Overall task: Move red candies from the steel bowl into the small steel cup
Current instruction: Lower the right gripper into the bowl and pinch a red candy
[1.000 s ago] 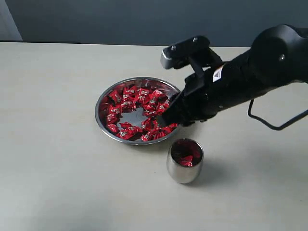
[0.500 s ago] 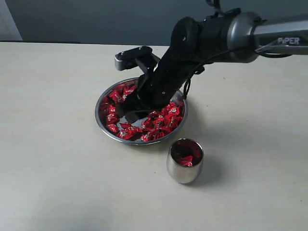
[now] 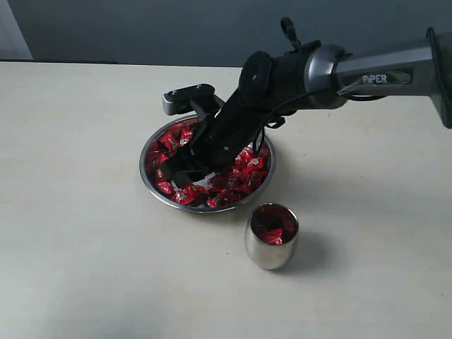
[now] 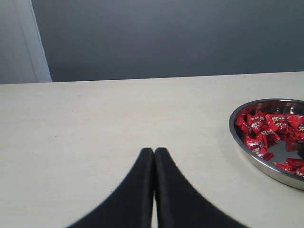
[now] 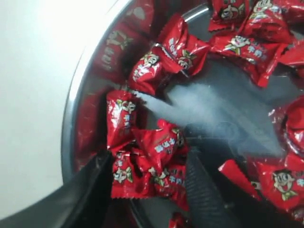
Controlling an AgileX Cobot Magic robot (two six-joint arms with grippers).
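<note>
The steel bowl (image 3: 143, 173) holds many red candies (image 3: 244, 173). My right gripper (image 3: 185, 173) reaches down into the bowl's left part. In the right wrist view the right gripper (image 5: 147, 159) is open, its fingers (image 5: 97, 183) standing on either side of a small clump of red candies (image 5: 156, 145) near the bowl's rim (image 5: 90, 85). The small steel cup (image 3: 268, 251) stands upright in front of the bowl with a few red candies (image 3: 274, 233) inside. My left gripper (image 4: 154, 151) is shut and empty over bare table, left of the bowl (image 4: 237, 142); the exterior view does not show it.
The pale table (image 3: 85, 268) stretches around the bowl and cup. A dark wall (image 3: 176, 28) runs behind the far edge. The right arm's grey link (image 3: 367, 74) spans above the table from the right.
The right arm swung from the bowl's right rim across to its left part and sank among the candies. The cup and bowl stayed put.
</note>
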